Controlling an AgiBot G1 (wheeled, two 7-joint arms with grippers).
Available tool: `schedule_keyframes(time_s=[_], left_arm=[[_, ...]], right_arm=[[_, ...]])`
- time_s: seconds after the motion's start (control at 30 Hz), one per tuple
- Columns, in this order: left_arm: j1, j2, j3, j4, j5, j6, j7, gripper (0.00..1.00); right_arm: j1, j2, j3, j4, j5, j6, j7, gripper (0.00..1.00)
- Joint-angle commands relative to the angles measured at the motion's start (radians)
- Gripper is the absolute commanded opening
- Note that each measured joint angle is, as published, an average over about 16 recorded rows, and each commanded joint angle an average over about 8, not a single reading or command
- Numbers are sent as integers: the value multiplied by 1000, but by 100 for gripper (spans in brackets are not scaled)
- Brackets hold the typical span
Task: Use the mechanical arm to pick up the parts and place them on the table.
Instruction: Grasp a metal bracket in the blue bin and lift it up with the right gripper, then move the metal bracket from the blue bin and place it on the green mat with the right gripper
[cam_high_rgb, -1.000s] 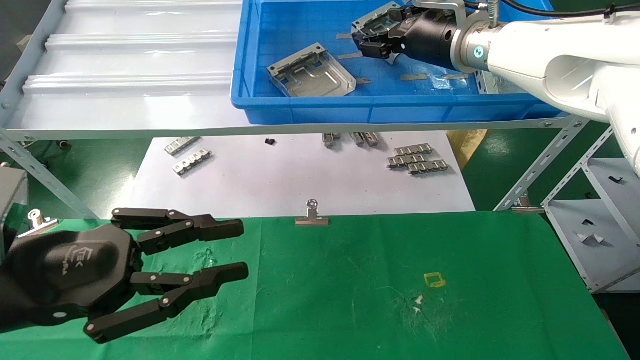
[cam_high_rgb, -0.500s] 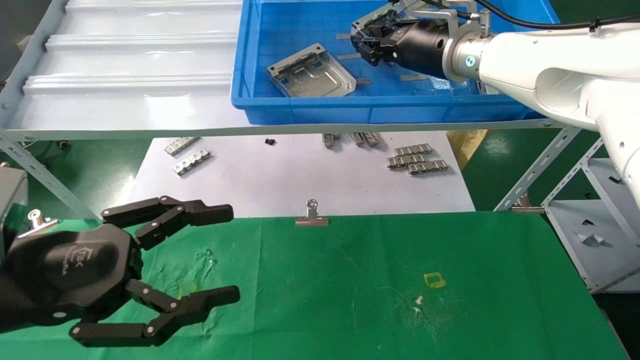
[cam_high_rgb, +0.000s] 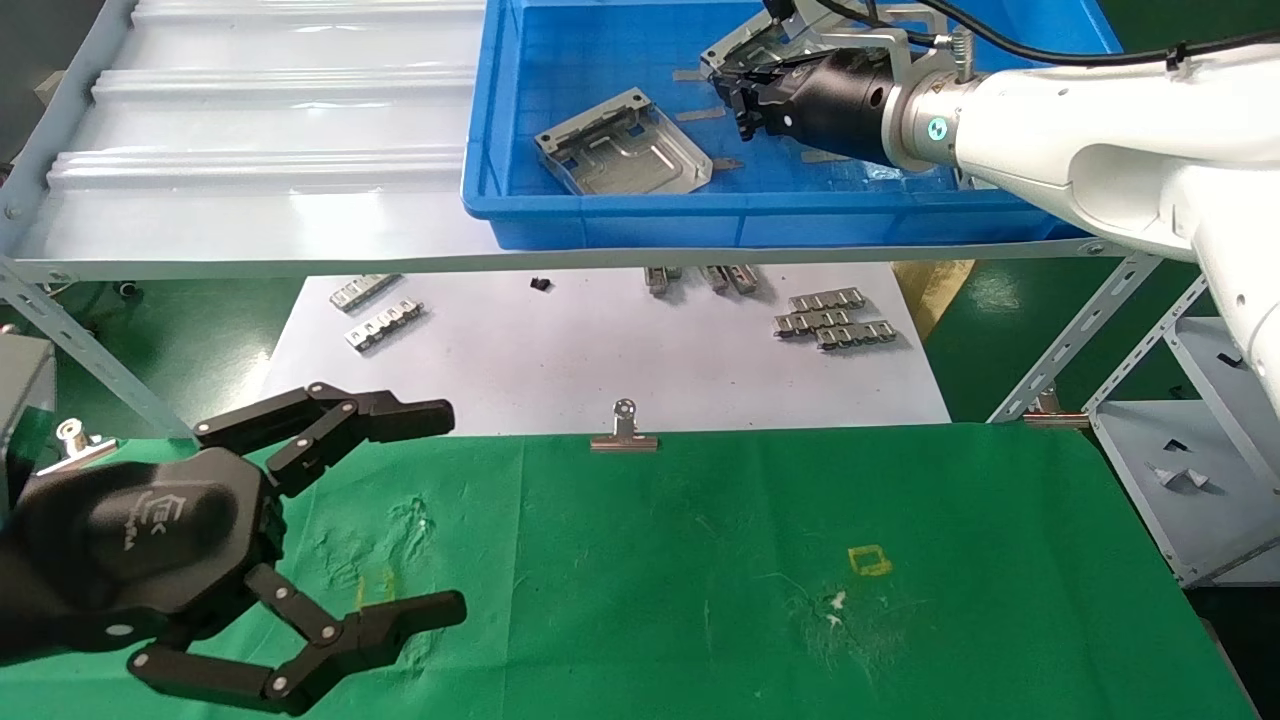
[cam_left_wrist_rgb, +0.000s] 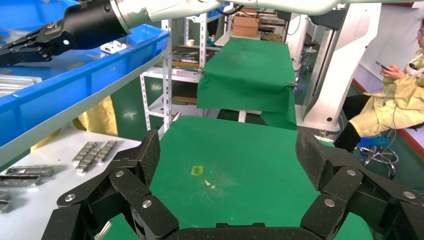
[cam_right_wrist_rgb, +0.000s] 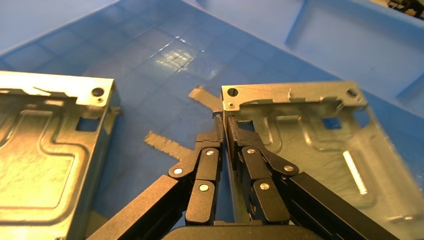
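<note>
In the blue tray (cam_high_rgb: 610, 225) you see two parts: your right hand (cam_right_wrist_rgb: 223, 120) is clenched on the rim of one part (cam_right_wrist_rgb: 320, 145), the other part (cam_high_rgb: 622, 155) lies free. Your left hand (cam_high_rgb: 425, 515) hangs spread wide over the green table (cam_high_rgb: 900, 640).

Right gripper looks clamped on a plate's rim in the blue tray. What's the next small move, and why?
Probably lift straight up. The right gripper is shut on the rim of the held part, which still sits inside the blue tray; it must clear the wall before heading to the green table.
</note>
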Motion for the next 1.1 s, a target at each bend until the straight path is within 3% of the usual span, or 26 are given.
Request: schedule_keyframes(time_s=[0.03, 0.17, 0.27, 0.57, 0.67, 0.83, 1.1], left_arm=[[0, 0, 0, 0, 0, 0, 0, 100], [0, 0, 0, 0, 0, 0, 0, 100], [0, 0, 0, 0, 0, 0, 0, 100], [0, 0, 0, 0, 0, 0, 0, 100], [0, 0, 0, 0, 0, 0, 0, 100], [0, 0, 0, 0, 0, 0, 0, 100], [0, 0, 0, 0, 0, 0, 0, 100]], right_arm=[[3, 1, -9, 0, -1, -4, 7, 0], [38, 30, -6, -1, 12, -77, -6, 0], [67, 70, 2, 11, 28, -177, -31, 0], [122, 260, 29, 94, 107, -722, -158, 0], [128, 315, 26, 128, 121, -843, -186, 0], [93, 422, -22, 312, 192, -919, -159, 0], [-15, 695, -185, 791, 409, -911, -26, 0]])
